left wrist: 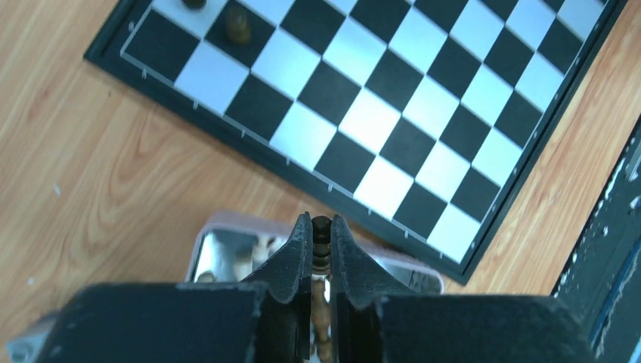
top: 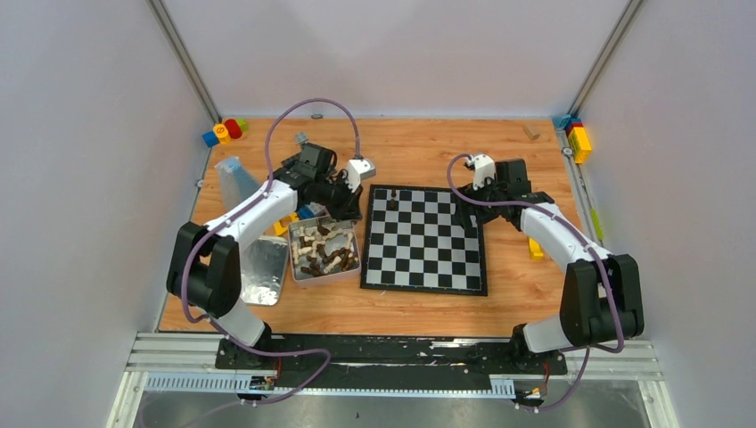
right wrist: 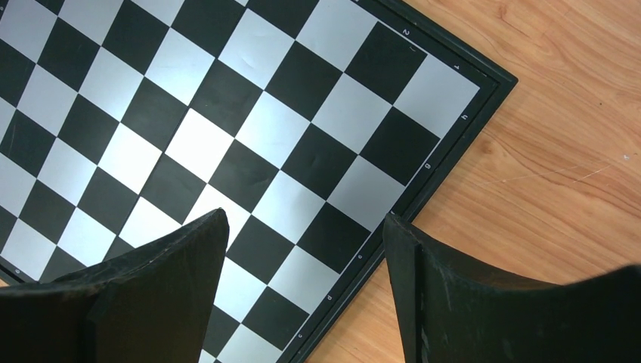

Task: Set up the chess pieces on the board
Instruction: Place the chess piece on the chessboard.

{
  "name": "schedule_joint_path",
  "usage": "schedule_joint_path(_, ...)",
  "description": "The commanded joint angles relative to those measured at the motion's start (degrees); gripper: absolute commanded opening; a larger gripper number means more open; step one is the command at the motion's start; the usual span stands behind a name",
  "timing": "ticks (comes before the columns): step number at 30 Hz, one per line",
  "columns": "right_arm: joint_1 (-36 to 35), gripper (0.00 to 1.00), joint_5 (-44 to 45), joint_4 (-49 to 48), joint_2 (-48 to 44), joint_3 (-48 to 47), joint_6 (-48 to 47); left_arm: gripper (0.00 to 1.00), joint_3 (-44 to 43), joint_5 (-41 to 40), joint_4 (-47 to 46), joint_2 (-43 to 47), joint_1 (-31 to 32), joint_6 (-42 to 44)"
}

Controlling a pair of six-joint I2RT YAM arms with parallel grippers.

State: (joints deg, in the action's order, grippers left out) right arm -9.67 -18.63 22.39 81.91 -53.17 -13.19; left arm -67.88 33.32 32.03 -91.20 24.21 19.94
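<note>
Left gripper [left wrist: 321, 225] is closed down to a narrow gap and clamps one dark chess piece [left wrist: 321, 239] upright between its fingertips, the piece's rounded head level with the tips. In the left wrist view it hangs over the rim of the metal tin [left wrist: 215, 240], just beside the board's near-left edge. The tin [top: 297, 267] sits on the wooden table [top: 517, 294] left of the board and holds a loose heap of dark and cream chess pieces [top: 325, 250]. A shiny lid [top: 263, 272] lies on the tin's other side. The board [top: 426, 254] lies flat at mid-table, with black and silvery checks and a black border. Two dark pieces [top: 390, 203] stand on it near its far-left corner; the left wrist view shows them on adjoining squares [left wrist: 238, 26]. The rest of the squares in view are bare. Right gripper [right wrist: 304, 219] hangs above a corner of the board [right wrist: 249, 113], its fingers [right wrist: 189, 257] spread wide with nothing between them. Coloured toy bricks [top: 225, 131] lie at the far-left corner of the table, more [top: 578, 138] at the far right.
</note>
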Motion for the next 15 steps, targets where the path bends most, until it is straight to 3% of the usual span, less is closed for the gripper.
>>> schedule_joint_path(1, 0.1, 0.76, 0.0, -1.8, 0.2, -0.1, -0.6, 0.11, -2.3, 6.4, -13.7, -3.3, 2.8, -5.5)
schedule_joint_path(9, 0.1, 0.76, 1.1, -2.0, -0.7, 0.4, -1.0, 0.13, -6.5, 7.7, -26.5, -14.8, 6.9, -8.1)
schedule_joint_path(15, 0.2, 0.75, 1.2, -2.2, -0.9, 0.7, -1.1, 0.13, -0.9, 7.9, -40.9, -15.5, 7.0, -9.6)
